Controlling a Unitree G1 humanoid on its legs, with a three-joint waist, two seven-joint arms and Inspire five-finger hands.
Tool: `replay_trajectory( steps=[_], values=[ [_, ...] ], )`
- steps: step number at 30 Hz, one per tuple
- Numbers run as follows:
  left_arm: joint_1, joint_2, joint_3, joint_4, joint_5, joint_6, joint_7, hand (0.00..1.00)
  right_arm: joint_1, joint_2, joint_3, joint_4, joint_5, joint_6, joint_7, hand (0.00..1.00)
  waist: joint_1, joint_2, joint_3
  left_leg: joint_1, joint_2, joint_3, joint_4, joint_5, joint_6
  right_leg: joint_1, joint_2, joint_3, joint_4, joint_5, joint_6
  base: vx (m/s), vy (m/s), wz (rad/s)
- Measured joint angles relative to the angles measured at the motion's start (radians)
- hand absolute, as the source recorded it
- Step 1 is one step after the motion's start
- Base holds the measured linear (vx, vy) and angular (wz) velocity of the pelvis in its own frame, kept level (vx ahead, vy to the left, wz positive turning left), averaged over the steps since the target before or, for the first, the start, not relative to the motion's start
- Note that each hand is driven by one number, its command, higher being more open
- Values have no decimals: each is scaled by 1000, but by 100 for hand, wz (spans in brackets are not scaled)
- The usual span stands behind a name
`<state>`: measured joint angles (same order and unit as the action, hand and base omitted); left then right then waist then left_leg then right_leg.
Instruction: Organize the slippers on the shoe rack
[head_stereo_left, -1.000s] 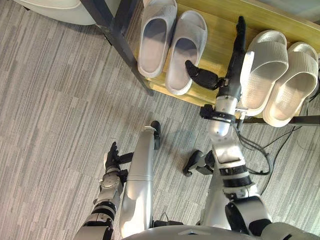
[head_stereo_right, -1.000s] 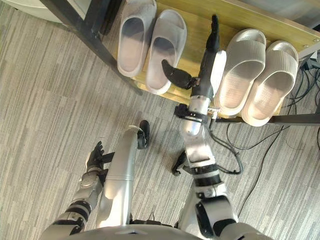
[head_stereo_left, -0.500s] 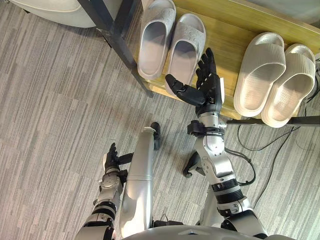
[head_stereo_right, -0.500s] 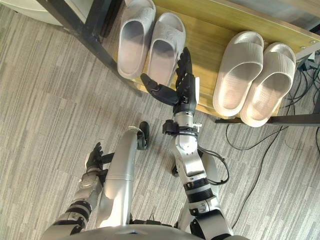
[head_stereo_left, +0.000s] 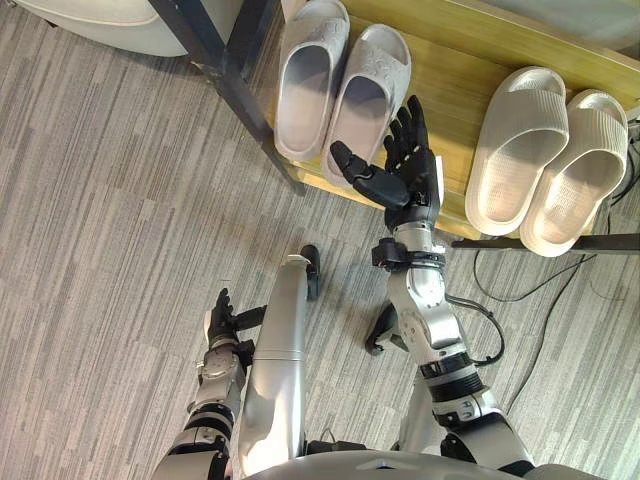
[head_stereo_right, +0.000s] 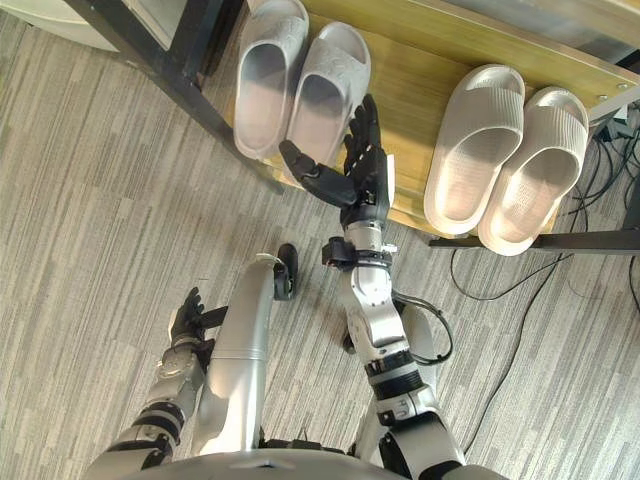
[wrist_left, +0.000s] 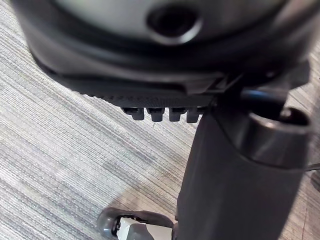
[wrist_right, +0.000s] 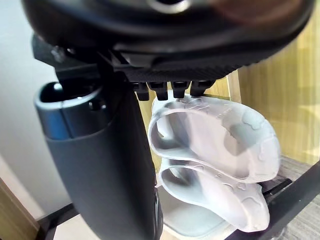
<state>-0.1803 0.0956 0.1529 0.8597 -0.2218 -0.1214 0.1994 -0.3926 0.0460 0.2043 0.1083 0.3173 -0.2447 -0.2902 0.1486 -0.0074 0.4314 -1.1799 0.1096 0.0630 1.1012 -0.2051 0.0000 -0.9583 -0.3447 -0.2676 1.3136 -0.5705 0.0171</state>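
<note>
- A pair of pale grey foam slippers (head_stereo_left: 338, 85) is sitting side by side in the upper centre of the frame, on the wooden shoe-rack shelf (head_stereo_left: 452, 88). Their toes are pointing toward the back of the shelf and their heels are reaching its front edge.
- A pair of cream ribbed slippers (head_stereo_left: 548, 155) is resting on the same shelf at the upper right. The two are touching each other, both are angled a little to the right, and they are lying well apart from the grey pair.
- The right hand (head_stereo_left: 408, 185) is hovering over the shelf's front edge, just beside the heel of the nearer grey slipper and between the two pairs. Its palm is turned up, its fingers are spread straight and its thumb is sticking out toward the grey slipper. It is gripping nothing.
- In the right wrist view the grey pair (wrist_right: 215, 145) is showing just past the straight fingertips (wrist_right: 180, 91), which are not touching it.
- The left hand (head_stereo_left: 220, 318) is hanging at the lower left above the grey striped carpet floor (head_stereo_left: 100, 220). Its fingers are relaxed and it is carrying nothing.
- A dark metal frame (head_stereo_left: 222, 58) is running diagonally across the upper left, just beside the grey pair.
- A white rounded object (head_stereo_left: 95, 10) is showing at the top left edge.
</note>
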Motion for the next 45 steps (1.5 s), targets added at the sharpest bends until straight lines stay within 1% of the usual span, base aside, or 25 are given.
replay_trajectory(
  steps=[8, 17, 21, 25, 27, 29, 32, 35, 38, 45],
  values=[
    [-4, -5, 0, 0, -1, -1, 0, 100, -73, -9, -25, 44, 0, 0, -35, 100, 6, 8, 6, -1, -3, -2, -1, 0, 0, 0, -3, 0, 0, 0, 1, 0, 0, 0],
    [-7, -9, 0, 0, -3, -1, 1, 100, -80, -15, -36, 44, -5, 6, -43, 100, 7, 16, 10, 0, -4, -3, 0, 0, 0, 1, -4, 0, 3, 0, 2, 0, 0, 0],
    [-8, -12, 1, 0, -3, -1, 1, 100, -80, -16, -59, 44, -30, 19, -59, 100, 10, 18, 12, 2, -4, -3, 1, 0, 0, 3, -5, 1, 4, -1, 2, 0, 0, 0],
    [-9, -14, 4, 0, -4, 0, 1, 100, -79, -16, -79, 44, -104, 42, -90, 100, 11, 18, 12, 3, -5, -3, 2, -1, 1, 6, -5, 0, 4, -2, 4, 0, 0, 0],
    [-8, -21, 18, 0, -4, 0, 3, 100, -65, -13, -87, 41, -175, 56, -120, 100, 12, 19, 12, 14, -6, -3, 4, -4, 3, 21, -6, -2, 3, -6, 5, 0, 0, 0],
    [-8, -24, 20, 0, -4, 0, 3, 100, -55, -10, -91, 33, -203, 69, -137, 100, 14, 20, 13, 24, -6, -3, 3, -7, 3, 30, -6, -1, 2, -7, 6, 0, 0, 0],
    [-7, -26, 20, -3, -4, 0, 4, 100, -25, 2, -100, -7, -268, 77, -182, 100, 15, 22, 13, 29, -6, 0, 3, -11, 6, 35, -6, -1, -1, -9, 7, 0, 0, 0],
    [-5, -26, 20, -4, -4, 0, 10, 100, -1, 5, -106, -44, -300, 83, -207, 100, 14, 22, 13, 30, -6, 0, 3, -12, 4, 36, -6, 0, -2, -9, 7, 0, 0, 0],
    [-4, -26, 20, -5, -4, 0, 11, 100, 30, 4, -105, -91, -318, 84, -208, 100, 14, 23, 14, 39, -5, 1, 3, -15, 4, 45, -5, 1, -5, -8, 5, 0, 0, 0],
    [-2, -24, 20, -14, -2, -1, 12, 100, 93, 3, -93, -185, -367, 84, -187, 100, 11, 24, 14, 95, -4, 5, -22, -21, 3, 101, 0, -2, -38, -8, 13, 0, 0, 0]
  ],
)
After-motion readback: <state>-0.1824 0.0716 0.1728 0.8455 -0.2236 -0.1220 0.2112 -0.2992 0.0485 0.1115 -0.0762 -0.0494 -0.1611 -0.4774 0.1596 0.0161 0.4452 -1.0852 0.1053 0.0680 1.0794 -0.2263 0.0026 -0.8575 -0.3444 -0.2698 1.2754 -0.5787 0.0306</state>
